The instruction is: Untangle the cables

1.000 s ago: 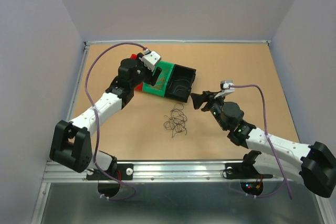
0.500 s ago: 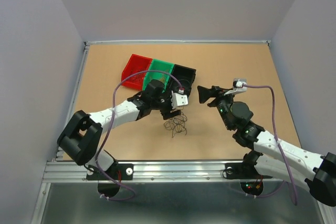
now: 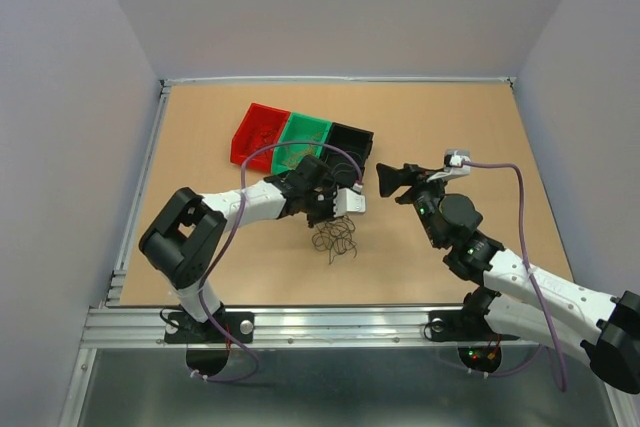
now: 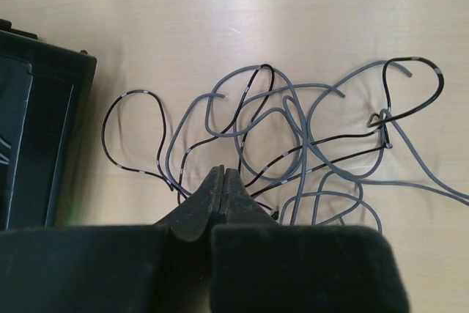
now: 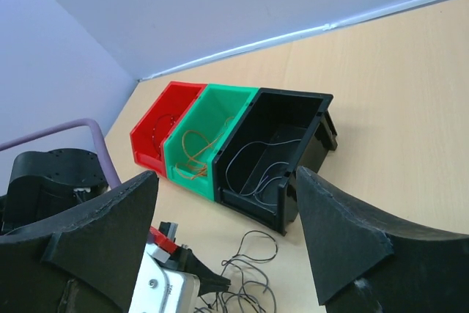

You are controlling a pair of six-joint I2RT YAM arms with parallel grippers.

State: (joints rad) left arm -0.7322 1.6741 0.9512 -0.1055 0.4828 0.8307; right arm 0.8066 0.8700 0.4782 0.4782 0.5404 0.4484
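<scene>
The cables lie in one loose tangle on the desk, just in front of the black bin, on the side nearest my arms. My left claw sits at the rim of that tangle with the bin just off to its side. Its tips are pressed tight together. Dark and grey strands run right at the tips, but I cannot tell whether one is actually nipped. My right claw hangs spread wide just to the right of the bin, above the desk and touching nothing.

I judge the step in hand to be drawing a single strand free. To do it well I would lift slowly and watch the left wrist view. If one strand rises alone, carry on; if the whole bunch comes up, stop and regrip. The loops cross many times, with what looks like a small kink on the side away from the bin. I would pull away from that and bring the right claw down to pin the rest.
</scene>
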